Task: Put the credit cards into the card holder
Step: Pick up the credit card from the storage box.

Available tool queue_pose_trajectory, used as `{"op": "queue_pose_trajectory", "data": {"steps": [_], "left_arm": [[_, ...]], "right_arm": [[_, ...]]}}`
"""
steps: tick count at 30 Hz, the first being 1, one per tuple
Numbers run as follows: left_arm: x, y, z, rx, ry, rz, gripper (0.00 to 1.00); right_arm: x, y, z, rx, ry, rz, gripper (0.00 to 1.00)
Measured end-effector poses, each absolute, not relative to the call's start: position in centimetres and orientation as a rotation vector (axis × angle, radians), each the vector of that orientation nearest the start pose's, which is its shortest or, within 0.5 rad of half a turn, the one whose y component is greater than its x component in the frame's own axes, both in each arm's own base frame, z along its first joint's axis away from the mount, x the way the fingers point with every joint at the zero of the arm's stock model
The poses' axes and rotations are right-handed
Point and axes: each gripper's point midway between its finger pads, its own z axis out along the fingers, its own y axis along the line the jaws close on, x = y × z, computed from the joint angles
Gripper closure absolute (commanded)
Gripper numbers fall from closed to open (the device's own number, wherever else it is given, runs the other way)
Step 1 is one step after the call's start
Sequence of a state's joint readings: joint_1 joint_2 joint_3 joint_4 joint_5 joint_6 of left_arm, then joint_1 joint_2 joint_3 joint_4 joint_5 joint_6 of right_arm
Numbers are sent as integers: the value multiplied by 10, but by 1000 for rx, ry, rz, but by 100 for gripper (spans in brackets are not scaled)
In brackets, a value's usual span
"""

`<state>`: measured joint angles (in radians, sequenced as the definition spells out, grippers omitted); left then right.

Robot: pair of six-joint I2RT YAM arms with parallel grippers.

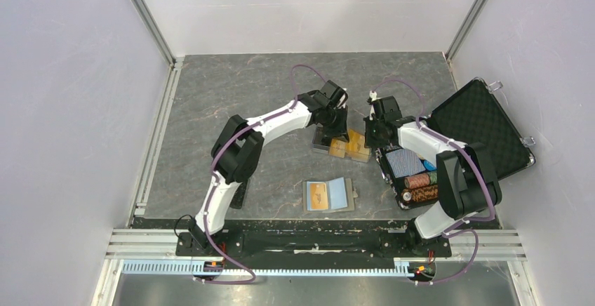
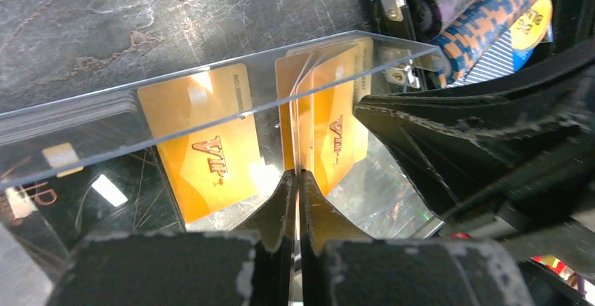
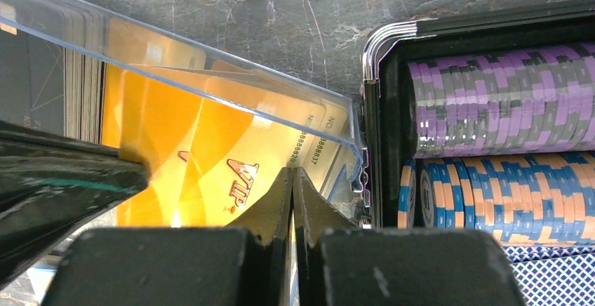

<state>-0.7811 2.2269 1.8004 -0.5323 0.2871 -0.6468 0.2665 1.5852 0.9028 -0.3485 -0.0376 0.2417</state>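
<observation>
Only the top view shows the card holder (image 1: 328, 195) lying open on the table (image 1: 231, 102), one gold credit card (image 1: 319, 195) inside. The wrist views show the left gripper (image 2: 295, 183) clenched on an upright gold card (image 2: 297, 116) in the clear box (image 2: 91, 127), and the right gripper (image 3: 293, 180) pressed shut beside the chip case (image 3: 370, 130)

VIP in dark red script on the flat orange-gold card (image 2: 203, 144) just left of the left fingers (image 2: 281, 208), VIP again on the upright orange-gold card (image 2: 335, 134) above them. Above the right fingers (image 3: 277, 204), a gold card (image 3: 238, 173) reads VIP, with a serial of 8s to its right, last digits unclear.
</observation>
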Motion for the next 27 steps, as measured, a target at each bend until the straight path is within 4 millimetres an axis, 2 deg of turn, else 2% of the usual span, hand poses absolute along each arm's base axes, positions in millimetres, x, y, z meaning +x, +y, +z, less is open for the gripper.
{"op": "queue_pose_trajectory", "data": {"steps": [7, 12, 16, 22, 27], "left_arm": [[334, -413, 93, 272, 2671, -894, 98], [339, -403, 106, 249, 2645, -908, 98], [337, -397, 104, 242, 2639, -921, 98], [336, -395, 98, 238, 2635, -941, 98], [334, -398, 92, 200, 2610, -1007, 98]], "right_arm": [[326, 108, 34, -62, 2625, 226, 100], [326, 108, 36, -66, 2628, 228, 93], [323, 108, 45, -80, 2614, 241, 76], [324, 115, 78, -81, 2516, 324, 48], [320, 128, 81, -61, 2486, 473, 27]]}}
